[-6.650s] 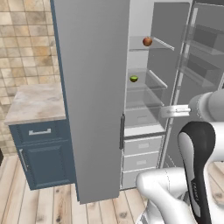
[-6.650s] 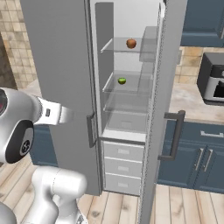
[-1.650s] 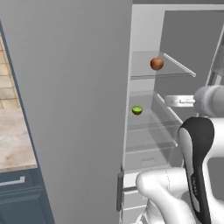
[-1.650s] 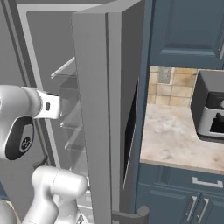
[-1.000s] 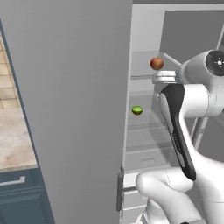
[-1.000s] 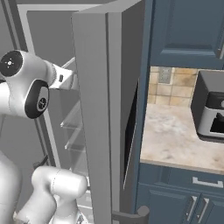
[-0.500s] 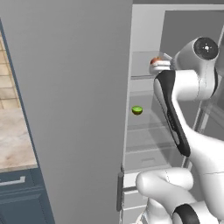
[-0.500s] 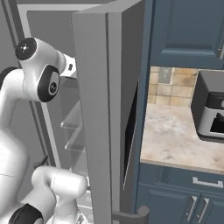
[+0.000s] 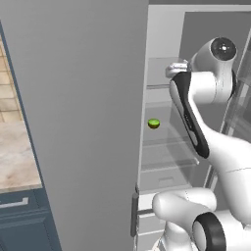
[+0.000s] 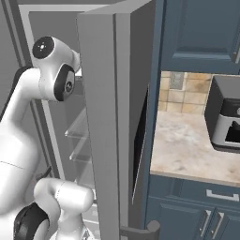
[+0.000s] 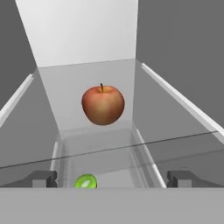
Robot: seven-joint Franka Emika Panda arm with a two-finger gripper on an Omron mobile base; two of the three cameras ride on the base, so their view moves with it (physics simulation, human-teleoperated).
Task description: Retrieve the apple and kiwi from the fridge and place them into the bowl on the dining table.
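Since half a second ago the arm has risen and reached further into the fridge (image 9: 88, 98); in the left base view its gripper now covers the spot on the upper shelf where the apple showed, and the base cameras have not shifted.

Hand view: gripper (image 11: 112, 178) spread wide, fingertips (image 11: 43, 178) at lower left and lower right, nothing between them. The apple (image 11: 103, 104) sits mid-frame on a glass shelf (image 11: 175, 144), stem up, apart from the fingers. The kiwi (image 11: 85, 181) shows through the glass at bottom left of centre.

Left base view: kiwi (image 9: 153, 123) on the middle shelf, centre frame.
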